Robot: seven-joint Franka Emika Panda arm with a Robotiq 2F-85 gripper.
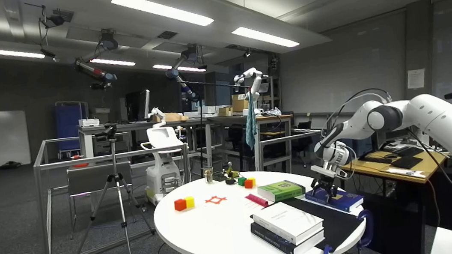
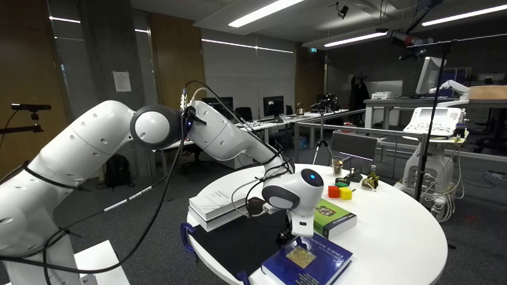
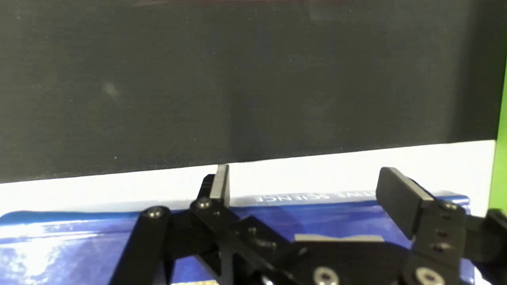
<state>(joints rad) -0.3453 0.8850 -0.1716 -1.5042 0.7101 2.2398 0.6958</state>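
My gripper (image 3: pixel 305 178) is open, its two fingers wide apart with nothing held between them. A blue book (image 3: pixel 313 217) lies flat below, its spine edge with white lettering crossing the gap under the fingertips in the wrist view. In both exterior views the gripper (image 1: pixel 323 192) is low over the edge of this blue book (image 2: pixel 309 261) that faces the black mat (image 2: pixel 237 245). Whether the fingertips touch the cover or table I cannot tell. A strip of white table separates book and mat. Beside them lies a thick green book (image 1: pixel 281 190), seen at the wrist view's right edge.
A white book (image 1: pixel 288 222) rests on a dark book (image 1: pixel 272 240) near the mat. Blue clamps (image 1: pixel 365 228) grip the round table's edge. Farther back are a pink-red piece (image 1: pixel 257 200), a red cube (image 1: pixel 180 204), a yellow cube (image 1: pixel 189 202) and a glass (image 2: pixel 337 166).
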